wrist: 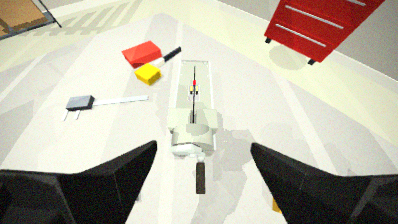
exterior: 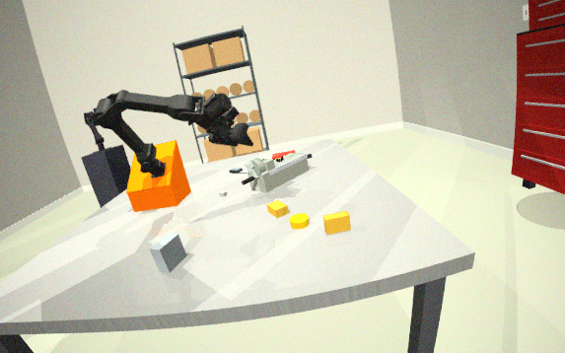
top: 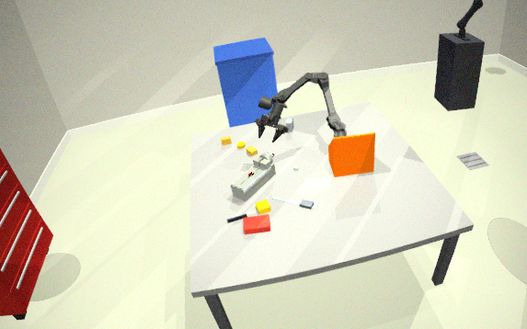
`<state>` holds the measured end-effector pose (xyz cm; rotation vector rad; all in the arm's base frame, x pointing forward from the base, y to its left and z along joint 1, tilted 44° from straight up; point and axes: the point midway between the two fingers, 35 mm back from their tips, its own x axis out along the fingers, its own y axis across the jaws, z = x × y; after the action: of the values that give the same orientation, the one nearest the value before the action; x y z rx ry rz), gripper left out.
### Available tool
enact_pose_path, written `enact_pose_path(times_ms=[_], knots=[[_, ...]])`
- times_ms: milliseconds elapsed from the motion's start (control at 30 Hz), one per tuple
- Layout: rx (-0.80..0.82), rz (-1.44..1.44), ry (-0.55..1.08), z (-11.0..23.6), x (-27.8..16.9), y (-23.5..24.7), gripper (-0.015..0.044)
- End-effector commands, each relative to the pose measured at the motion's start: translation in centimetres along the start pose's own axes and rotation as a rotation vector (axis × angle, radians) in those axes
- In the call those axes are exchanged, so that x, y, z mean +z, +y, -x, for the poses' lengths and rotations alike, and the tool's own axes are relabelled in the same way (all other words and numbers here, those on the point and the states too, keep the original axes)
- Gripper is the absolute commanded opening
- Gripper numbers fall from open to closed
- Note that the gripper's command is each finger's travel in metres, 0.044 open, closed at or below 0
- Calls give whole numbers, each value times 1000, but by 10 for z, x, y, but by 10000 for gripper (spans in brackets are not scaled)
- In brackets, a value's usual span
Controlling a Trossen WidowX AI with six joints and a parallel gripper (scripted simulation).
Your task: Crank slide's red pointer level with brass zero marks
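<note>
Tabletop (top: 384,239) count: one crank machine (top: 253,177); four yellow pieces total, three grouped upper left of the machine (top: 238,144) and one yellow block (top: 263,206) below it; one red block (top: 257,223); one black marker (top: 236,218); one orange box (top: 351,154); one small gray cube (exterior: 168,252); one gray-headed tool (top: 306,203).

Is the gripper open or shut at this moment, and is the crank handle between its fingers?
Open and empty. In the wrist view the gripper has its fingers spread wide, raised above the machine; the dark crank handle lies free below.
</note>
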<state>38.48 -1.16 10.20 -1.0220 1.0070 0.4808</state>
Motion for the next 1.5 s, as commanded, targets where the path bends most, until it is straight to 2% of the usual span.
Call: enact_pose_path(times_ms=[0,367,700,800,1033,1467], knots=[[-21,-65,41,-2,11,3,440],[-205,-354,162,-47,55,25,440],[-427,-584,153,-75,94,58,440],[-431,-588,152,-79,91,58,440],[-433,-587,153,-113,56,59,440],[-433,-587,153,-114,55,59,440]])
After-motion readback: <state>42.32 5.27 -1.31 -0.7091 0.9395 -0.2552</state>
